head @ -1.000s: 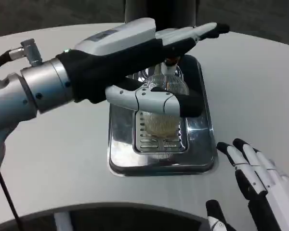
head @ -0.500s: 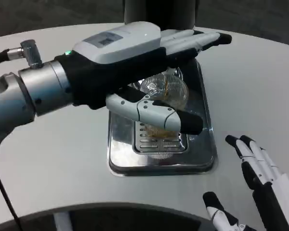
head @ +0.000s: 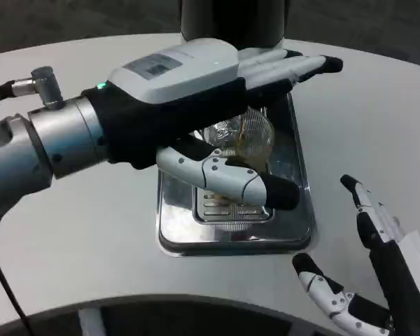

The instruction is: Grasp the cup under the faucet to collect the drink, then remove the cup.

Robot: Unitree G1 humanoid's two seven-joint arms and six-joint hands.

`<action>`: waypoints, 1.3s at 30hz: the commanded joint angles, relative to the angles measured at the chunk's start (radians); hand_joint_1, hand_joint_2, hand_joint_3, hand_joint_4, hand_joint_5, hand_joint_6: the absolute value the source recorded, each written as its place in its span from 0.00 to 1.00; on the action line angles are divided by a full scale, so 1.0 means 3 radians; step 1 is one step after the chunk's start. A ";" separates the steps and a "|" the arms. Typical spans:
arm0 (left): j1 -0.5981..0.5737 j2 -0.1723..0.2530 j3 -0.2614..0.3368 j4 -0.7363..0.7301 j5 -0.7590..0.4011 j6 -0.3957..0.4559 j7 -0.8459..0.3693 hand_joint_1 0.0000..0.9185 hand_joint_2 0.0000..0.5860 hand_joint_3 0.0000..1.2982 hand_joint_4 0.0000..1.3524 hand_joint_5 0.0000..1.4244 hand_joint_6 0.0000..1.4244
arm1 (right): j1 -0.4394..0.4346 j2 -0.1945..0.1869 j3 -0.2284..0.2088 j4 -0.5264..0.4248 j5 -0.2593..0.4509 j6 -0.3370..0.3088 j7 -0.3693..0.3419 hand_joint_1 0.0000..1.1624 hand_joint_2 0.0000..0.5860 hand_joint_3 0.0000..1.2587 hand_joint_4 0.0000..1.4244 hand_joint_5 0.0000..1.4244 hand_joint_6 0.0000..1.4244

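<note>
Our left hand is open above the clear ribbed cup, standing and showing amber drink, on the steel drip tray on the white table, below the dark dispenser. Our right hand moves beside the tray, fingers spread and empty.

Bright even overhead light, glare on steel tray, soft shadows, mild blur
</note>
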 commanded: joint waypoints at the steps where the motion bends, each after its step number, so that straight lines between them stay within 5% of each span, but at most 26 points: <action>1: 0.0043 0.0047 -0.0067 -0.0126 0.0029 -0.0002 -0.0035 0.00 0.13 0.00 0.00 0.00 0.00 | -0.0233 -0.0066 -0.0088 0.0271 0.0297 0.0047 -0.0042 0.46 0.52 0.00 0.00 0.00 0.00; 9: 0.0081 0.0060 -0.0044 -0.0184 0.0011 0.0072 -0.0027 0.00 0.14 0.00 0.00 0.00 0.00 | -0.0708 -0.0289 -0.0297 0.0781 0.0765 -0.0038 -0.0157 0.52 0.42 0.00 0.00 0.00 0.00; 17: 0.0090 0.0063 -0.0046 -0.0165 0.0015 0.0107 -0.0023 0.00 0.13 0.00 0.00 0.00 0.00 | -0.1214 -0.0508 -0.0233 0.1276 0.0977 -0.0182 -0.0224 0.59 0.37 0.00 0.00 0.00 0.00; 39: 0.0119 0.0109 -0.0027 -0.0171 0.0002 0.0151 -0.0026 0.00 0.12 0.00 0.00 0.00 0.00 | -0.2130 -0.0413 0.0027 0.2406 0.1286 -0.0388 -0.0713 0.62 0.33 0.00 0.00 0.00 0.00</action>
